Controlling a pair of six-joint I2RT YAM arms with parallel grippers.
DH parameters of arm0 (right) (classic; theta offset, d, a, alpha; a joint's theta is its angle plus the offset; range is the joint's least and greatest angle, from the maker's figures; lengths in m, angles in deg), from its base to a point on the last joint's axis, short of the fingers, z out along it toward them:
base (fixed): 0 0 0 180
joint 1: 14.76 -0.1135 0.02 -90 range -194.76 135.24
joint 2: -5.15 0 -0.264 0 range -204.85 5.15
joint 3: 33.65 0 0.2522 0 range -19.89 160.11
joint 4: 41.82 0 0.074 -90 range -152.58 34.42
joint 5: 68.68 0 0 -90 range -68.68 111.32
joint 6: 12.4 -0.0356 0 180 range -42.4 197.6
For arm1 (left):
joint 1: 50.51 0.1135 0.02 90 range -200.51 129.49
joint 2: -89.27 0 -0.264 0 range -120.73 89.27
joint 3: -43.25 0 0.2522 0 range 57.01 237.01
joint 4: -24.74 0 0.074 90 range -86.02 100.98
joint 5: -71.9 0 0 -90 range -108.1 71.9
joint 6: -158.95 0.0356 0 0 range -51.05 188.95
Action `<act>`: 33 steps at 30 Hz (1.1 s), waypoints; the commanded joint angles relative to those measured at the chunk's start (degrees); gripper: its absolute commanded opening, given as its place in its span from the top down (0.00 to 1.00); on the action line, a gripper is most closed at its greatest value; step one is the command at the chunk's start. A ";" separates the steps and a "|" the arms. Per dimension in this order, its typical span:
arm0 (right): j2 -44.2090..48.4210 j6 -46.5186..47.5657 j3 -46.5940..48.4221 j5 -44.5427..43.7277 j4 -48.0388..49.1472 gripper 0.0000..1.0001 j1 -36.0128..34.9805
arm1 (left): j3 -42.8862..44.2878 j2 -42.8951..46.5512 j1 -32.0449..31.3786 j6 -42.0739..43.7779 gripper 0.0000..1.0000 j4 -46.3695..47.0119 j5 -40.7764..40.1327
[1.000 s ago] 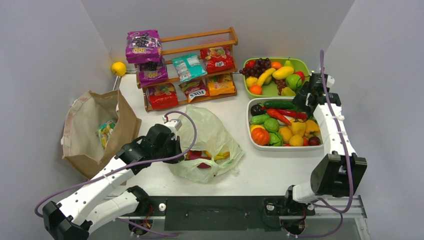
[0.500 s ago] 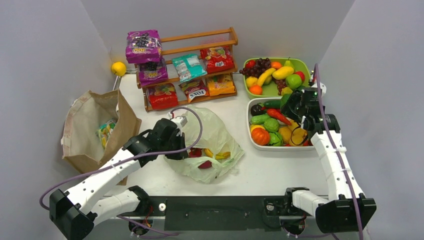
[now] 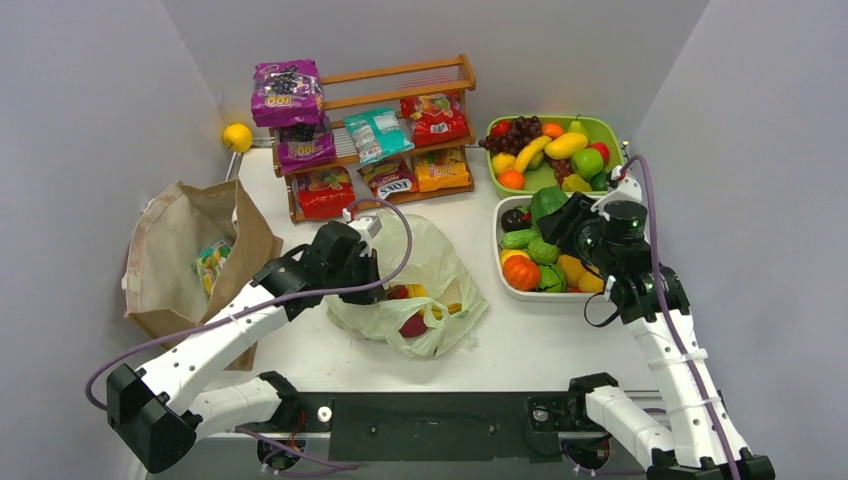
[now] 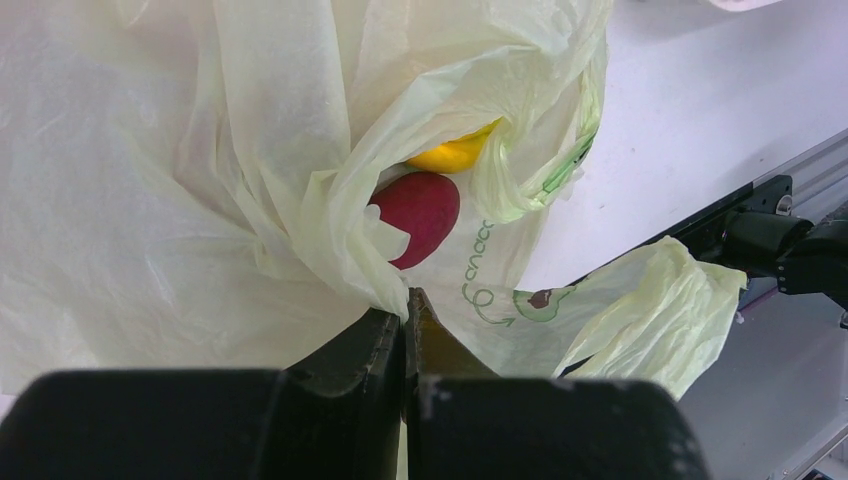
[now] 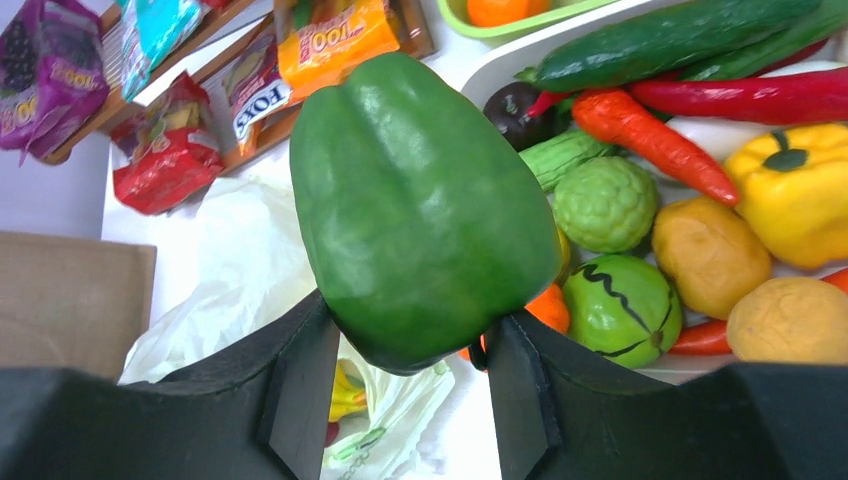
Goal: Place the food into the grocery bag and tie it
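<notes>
I'm seeing the left gripper [image 4: 407, 300] pressing its two dark fingers [image 4: 365, 345] together on a fold of the grocery bag [image 4: 180, 200], with no gap between them. The thin pale green plastic is bunching up just beyond the tips. A red piece [image 4: 420, 205] is showing through an opening just past the fingers, and a yellow piece [image 4: 452, 155] is peeking out right behind it. To the right of the fingers a loose flap is draping from the white table [image 4: 700, 100] toward a black rail [image 4: 760, 235].

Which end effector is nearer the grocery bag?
Left. The left end effector pinches the grocery bag itself; the right end effector holds a green pepper over the white tray, well clear.
</notes>
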 commanded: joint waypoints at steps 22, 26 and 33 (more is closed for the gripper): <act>5.08 -2.43 -3.97 9.99 5.91 0.77 -23.05 | -3.60 6.71 0.32 -0.46 1.00 1.32 -1.59; 4.33 -2.28 -3.76 9.68 6.93 0.77 -27.35 | -4.85 8.92 0.33 0.10 1.00 0.79 -1.46; 2.33 -2.87 -5.57 8.52 8.83 0.77 -35.06 | -7.01 10.99 0.36 0.94 1.00 2.49 -0.66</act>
